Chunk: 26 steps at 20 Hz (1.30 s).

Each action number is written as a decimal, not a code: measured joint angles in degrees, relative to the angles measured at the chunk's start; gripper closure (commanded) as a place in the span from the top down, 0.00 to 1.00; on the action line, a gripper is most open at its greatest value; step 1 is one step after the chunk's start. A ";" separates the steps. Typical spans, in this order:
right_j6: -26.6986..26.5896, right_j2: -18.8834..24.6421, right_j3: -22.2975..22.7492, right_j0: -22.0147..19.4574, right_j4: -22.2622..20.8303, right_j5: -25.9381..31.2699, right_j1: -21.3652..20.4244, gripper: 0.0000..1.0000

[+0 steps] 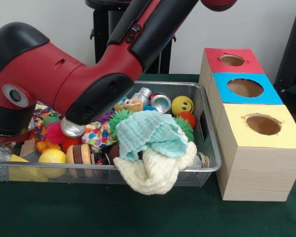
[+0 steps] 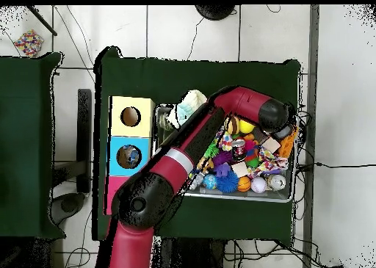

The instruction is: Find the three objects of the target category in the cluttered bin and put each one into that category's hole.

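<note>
A wire mesh bin (image 1: 209, 148) holds a heap of toys, balls, cans and cloths. My arm's thick red and black wrist (image 1: 19, 94) reaches low over the bin's left end and covers the gripper, so its state is hidden. In the overhead view the wrist (image 2: 272, 112) sits over the bin's (image 2: 288, 196) upper right corner. To the right of the bin stand three wooden boxes with a hole on top: red (image 1: 251, 64), blue (image 1: 271, 98) and yellow (image 1: 286, 138).
A teal cloth (image 1: 148, 131) lies on a cream cloth (image 1: 155, 170) that hangs over the bin's front rim. Behind them are a yellow smiley ball (image 1: 182, 105), a silver can (image 1: 160, 102) and a green spiky ball (image 1: 119, 118). A yellow ball (image 1: 52, 157) lies front left.
</note>
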 measured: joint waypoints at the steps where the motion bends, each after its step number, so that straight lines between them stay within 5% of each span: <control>1: 0.01 0.00 0.16 0.04 0.48 0.42 -0.04 1.00; 16: 0.00 -0.79 0.14 0.04 1.28 0.87 0.77 1.00; 26: 0.00 -3.14 -0.32 -0.05 -3.74 -8.61 3.06 1.00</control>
